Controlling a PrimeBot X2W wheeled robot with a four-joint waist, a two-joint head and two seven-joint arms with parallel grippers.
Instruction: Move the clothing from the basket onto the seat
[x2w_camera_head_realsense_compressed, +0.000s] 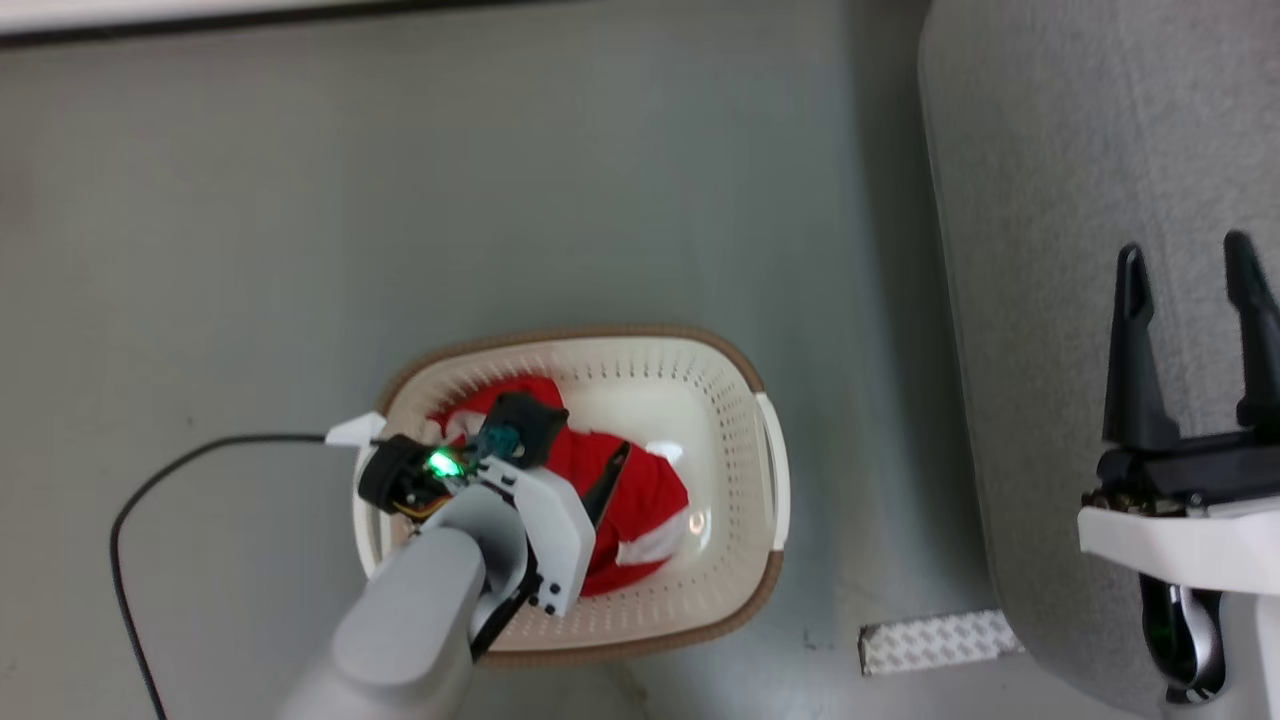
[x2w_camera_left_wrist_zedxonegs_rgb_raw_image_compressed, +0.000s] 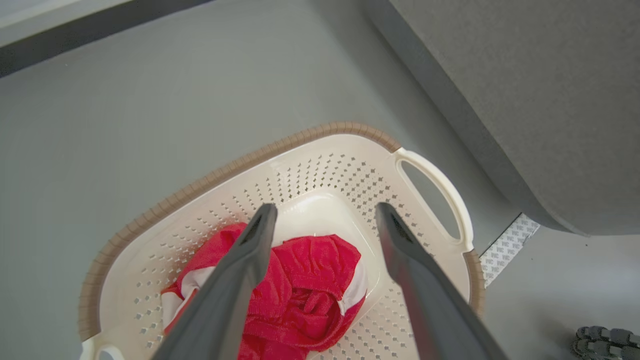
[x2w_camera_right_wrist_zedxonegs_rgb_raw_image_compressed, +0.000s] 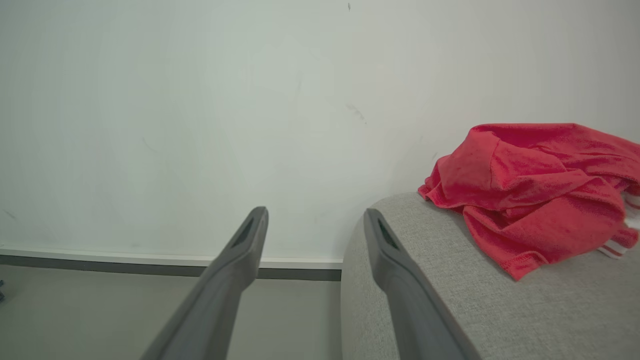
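— Working on which step right now?

— Reaching in for a pickup. Hanging the left gripper (x2w_camera_left_wrist_zedxonegs_rgb_raw_image_compressed: 325, 210) over the laundry basket (x2w_camera_left_wrist_zedxonegs_rgb_raw_image_compressed: 225, 170), well above the red garment with white panels (x2w_camera_left_wrist_zedxonegs_rgb_raw_image_compressed: 310, 280) lying crumpled in the bottom of the basket.

— Gripping anything?

— Nothing. Holding the fingers spread wide, one over the cloth, the other over bare plastic beside it. Not touching the fabric, still hovering well clear of it.

— And posing that arm how?

— Bending down steeply over the near-left rim of the basket, wrist tipped forward, fingers pointing down into the basket and toward its right handle.

— Doing what with the other arm?

— Waiting off to the right of the basket, well apart from it. Holding the right gripper (x2w_camera_head_realsense_compressed: 1184, 245) roughly level over the grey sofa (x2w_camera_head_realsense_compressed: 1050, 200), fingers parted and empty, pointing away from the robot.

— Getting anywhere with the task overall?

— Seemingly partway through. Seeing a second red garment with striped trim (x2w_camera_right_wrist_zedxonegs_rgb_raw_image_compressed: 530, 185) already lying bunched on the sofa, away from the basket.

— Calling for what next?

— Probably lowering into the basket, straddling a raised fold, closing firmly on it, then lifting well clear of the basket's brown rim before swinging right toward the sofa. Worth watching for trailing cloth snagging on that rim.
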